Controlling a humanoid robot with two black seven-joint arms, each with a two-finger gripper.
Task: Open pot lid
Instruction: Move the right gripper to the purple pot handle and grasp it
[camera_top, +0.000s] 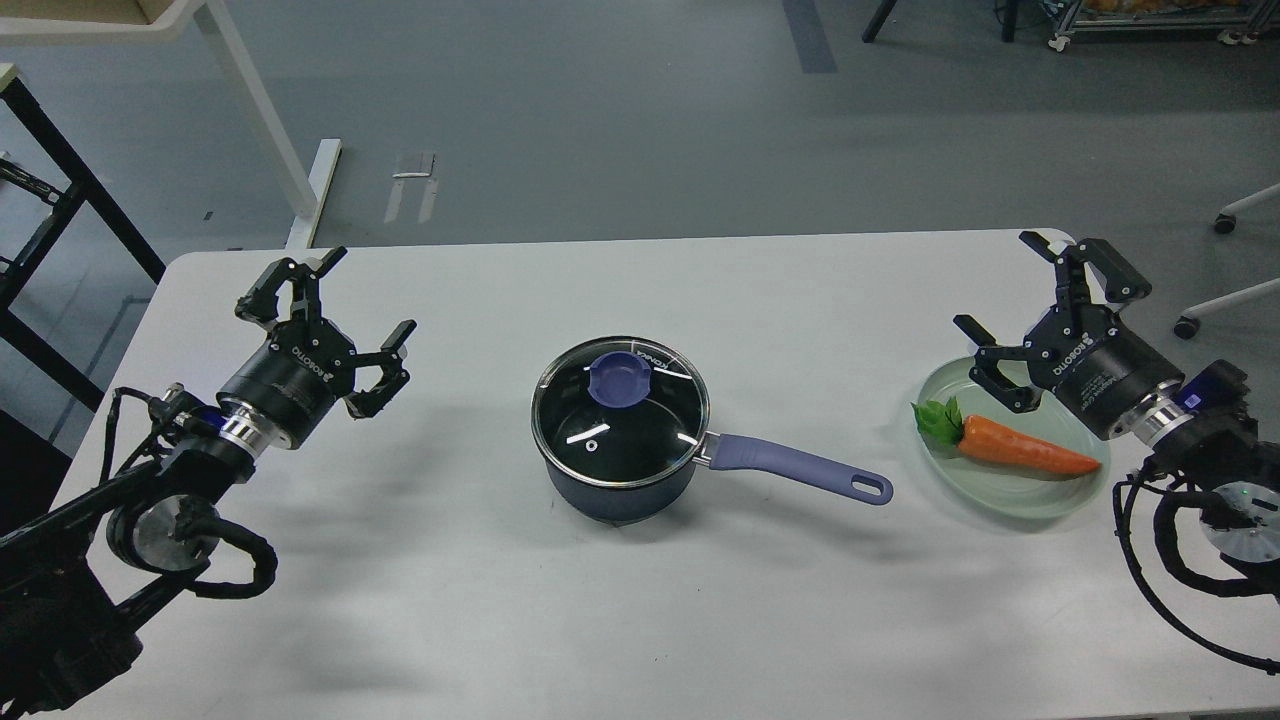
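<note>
The left black two-finger gripper (345, 300) hangs over the table's left side with its fingers spread wide and nothing between them, pointing toward one o'clock. The right black two-finger gripper (1010, 290) is likewise spread wide and empty, pointing toward eleven o'clock; its lower finger sits above the far-left rim of the pale green round plate (1010, 495).

Between the two, near the table's middle, stands the small dark navy saucepan (620, 485), well apart from both grippers: at about four o'clock from the left one and eight o'clock from the right one. The round clear glass lid with a steel rim (620, 420) lies flat on the saucepan, covering its mouth. Its blue-purple knob (620, 378) shows toward twelve o'clock on the disc, and a small steam vent (594, 446) sits toward seven o'clock. The long periwinkle-blue handle (800, 467) runs out toward four o'clock, ending in an eyelet just short of the plate.

On the plate lies an orange toy carrot with green leaves (1010, 447), leaves toward ten o'clock, tip toward four o'clock.

Everything rests on the white rounded table (450, 600).
</note>
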